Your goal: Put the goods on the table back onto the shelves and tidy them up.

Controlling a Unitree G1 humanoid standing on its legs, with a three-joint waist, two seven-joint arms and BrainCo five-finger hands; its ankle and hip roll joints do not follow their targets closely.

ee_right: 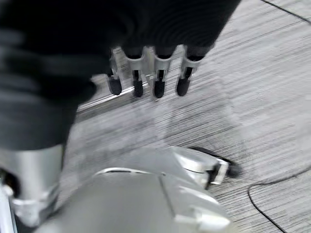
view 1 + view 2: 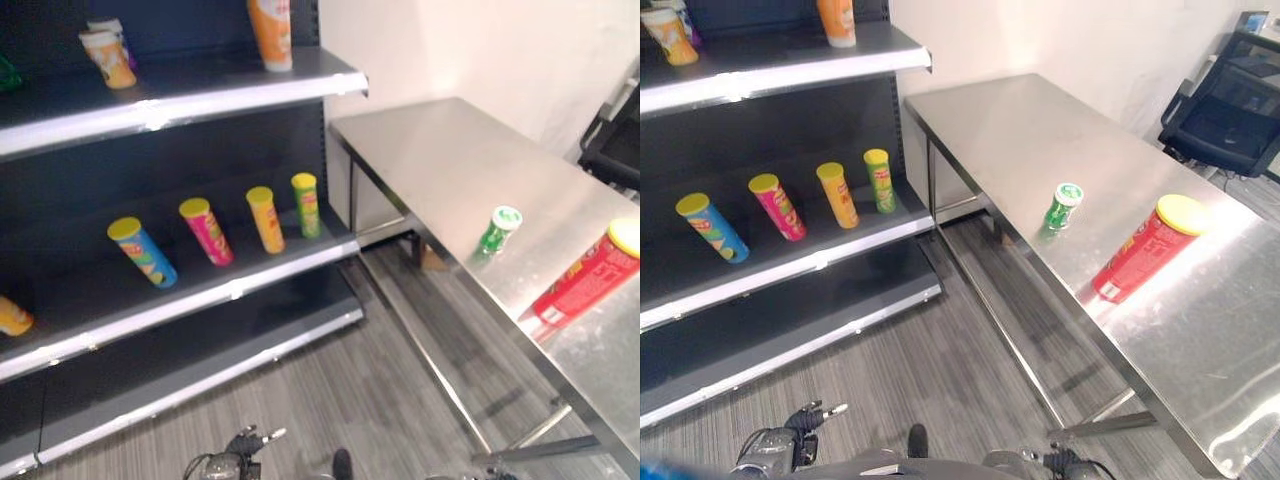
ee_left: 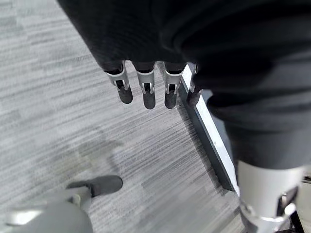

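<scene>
A tall red can [image 2: 1145, 250] with a yellow lid and a small green can [image 2: 1063, 206] stand on the steel table [image 2: 1010, 130] near its front edge. On the middle shelf [image 2: 200, 300] stand a blue can [image 2: 142, 252], a pink can [image 2: 206, 231], an orange can [image 2: 265, 219] and a green can [image 2: 305, 205]. Low over the grey floor hangs my left hand [image 3: 146, 85], fingers straight, holding nothing. My right hand [image 1: 158, 73] also hangs over the floor, open and empty. Both hands are well below and short of the table.
The top shelf [image 2: 200, 95] carries an orange cup [image 2: 108, 57] and a tall orange can [image 2: 271, 32]. An orange item [image 2: 12, 315] lies at the middle shelf's far left. A black office chair [image 2: 1225, 115] stands beyond the table's far end.
</scene>
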